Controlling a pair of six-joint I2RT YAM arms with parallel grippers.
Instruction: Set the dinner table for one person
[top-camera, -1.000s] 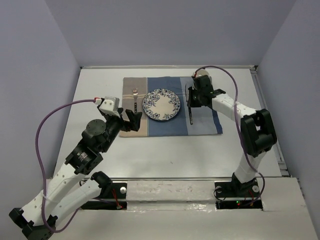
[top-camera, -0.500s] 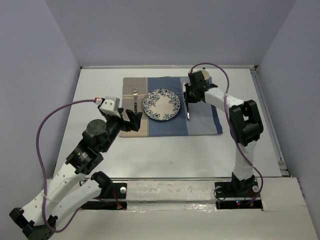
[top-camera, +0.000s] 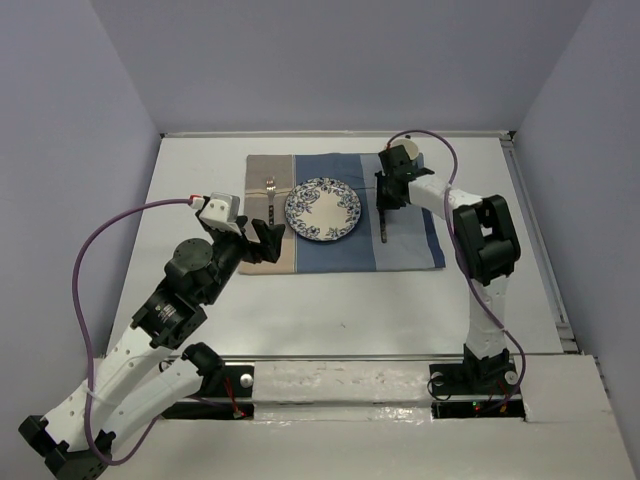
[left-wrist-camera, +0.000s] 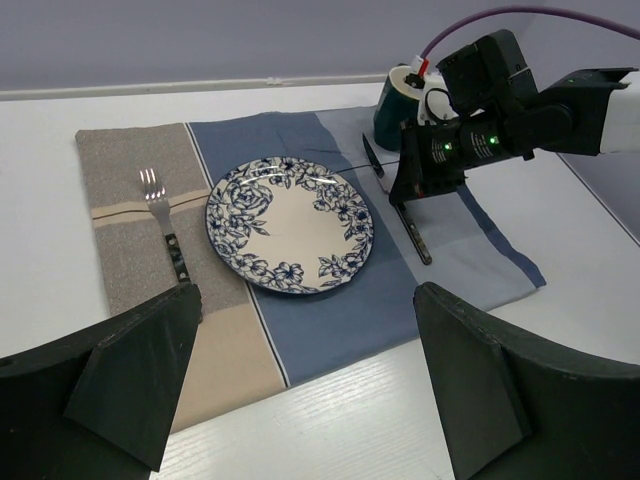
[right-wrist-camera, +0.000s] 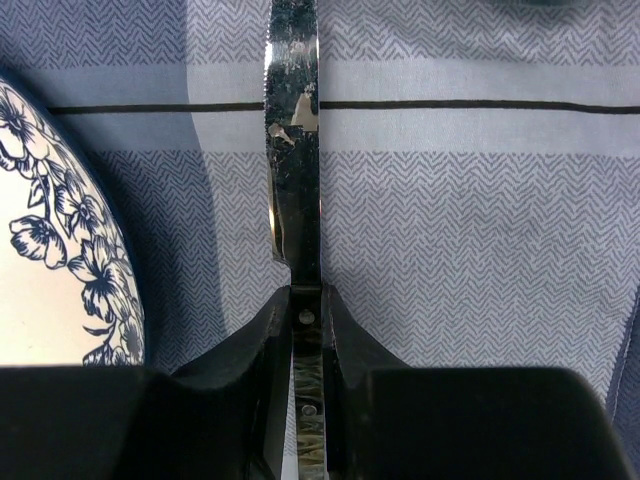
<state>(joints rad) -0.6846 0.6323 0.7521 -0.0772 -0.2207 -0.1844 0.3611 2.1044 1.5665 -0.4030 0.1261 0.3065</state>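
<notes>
Right wrist cam: right gripper (right-wrist-camera: 305, 300) pinched tight on knife (right-wrist-camera: 293, 150) handle, blade pointing far, just right of plate (right-wrist-camera: 50, 250) over placemat (right-wrist-camera: 450, 250), which lies toward far side of dinner table (top-camera: 330, 310). Step in hand looks like knife placement; next prob needs fingers to part & lift straight up w/o dragging it. Left gripper (left-wrist-camera: 310, 385) spread wide, holding nothing, near fork (left-wrist-camera: 165, 225). Can't tell if knife touches cloth; handle end cut off

Knife (top-camera: 383, 230) beside plate (top-camera: 322, 208), on placemat (top-camera: 410, 250)
</notes>
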